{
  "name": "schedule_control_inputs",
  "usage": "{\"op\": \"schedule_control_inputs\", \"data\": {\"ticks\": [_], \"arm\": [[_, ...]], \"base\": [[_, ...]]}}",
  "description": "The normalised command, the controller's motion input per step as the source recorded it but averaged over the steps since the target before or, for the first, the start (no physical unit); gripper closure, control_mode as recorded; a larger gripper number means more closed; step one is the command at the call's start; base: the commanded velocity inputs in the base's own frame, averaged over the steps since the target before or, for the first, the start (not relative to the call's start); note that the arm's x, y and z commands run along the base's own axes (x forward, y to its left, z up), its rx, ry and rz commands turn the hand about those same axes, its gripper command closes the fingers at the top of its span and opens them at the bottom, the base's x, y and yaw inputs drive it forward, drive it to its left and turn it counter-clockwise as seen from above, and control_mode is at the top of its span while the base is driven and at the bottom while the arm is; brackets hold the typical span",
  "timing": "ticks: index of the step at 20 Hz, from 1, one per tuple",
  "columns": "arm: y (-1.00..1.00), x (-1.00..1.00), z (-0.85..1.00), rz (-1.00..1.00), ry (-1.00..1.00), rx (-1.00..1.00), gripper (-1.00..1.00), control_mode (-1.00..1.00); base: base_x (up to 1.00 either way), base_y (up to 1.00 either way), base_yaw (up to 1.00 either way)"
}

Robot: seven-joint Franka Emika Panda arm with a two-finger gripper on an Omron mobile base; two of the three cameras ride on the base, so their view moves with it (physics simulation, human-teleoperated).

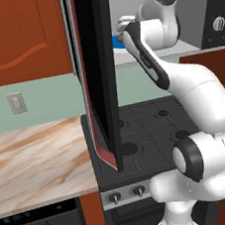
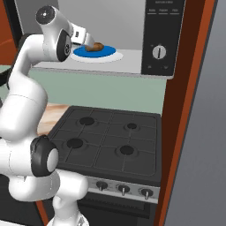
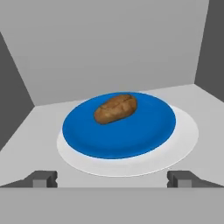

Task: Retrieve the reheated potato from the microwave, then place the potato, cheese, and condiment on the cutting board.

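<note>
microwave (image 2: 163,39) door (image 1: 100,76) swung wide open, standing edge-on over the stove (image 2: 110,141) in the left base view. arm reaches up into the cavity. gripper (image 3: 112,178) jaws spread wide, nothing between them; the two dark fingertips (image 3: 41,178) sit far apart at the bottom of the hand view, short of the plate. potato (image 3: 116,108) lies on a blue plate (image 3: 131,135), which rests on the white round turntable (image 3: 183,144) on the microwave floor. potato sits toward the back of the plate, long axis slightly tilted. in the right base view the potato (image 2: 94,47) is just beyond the hand's tip. marble counter (image 1: 34,154) left of the stove.
</note>
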Motion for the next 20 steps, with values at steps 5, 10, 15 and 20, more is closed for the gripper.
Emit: {"op": "schedule_control_inputs", "data": {"ticks": [5,10,15,20], "arm": [[0.01,0.32,0.0,0.0,0.13,0.0,-1.0,-1.0],[0.02,0.3,0.0,0.0,0.03,0.0,-1.0,-1.0],[0.02,0.21,-0.04,0.0,0.0,0.0,-1.0,-1.0],[0.0,0.24,-0.05,0.0,0.0,0.0,-1.0,-1.0]], "base": [[0.0,0.0,0.0],[0.0,0.0,0.0],[0.0,0.0,0.0],[0.0,0.0,0.0]]}}
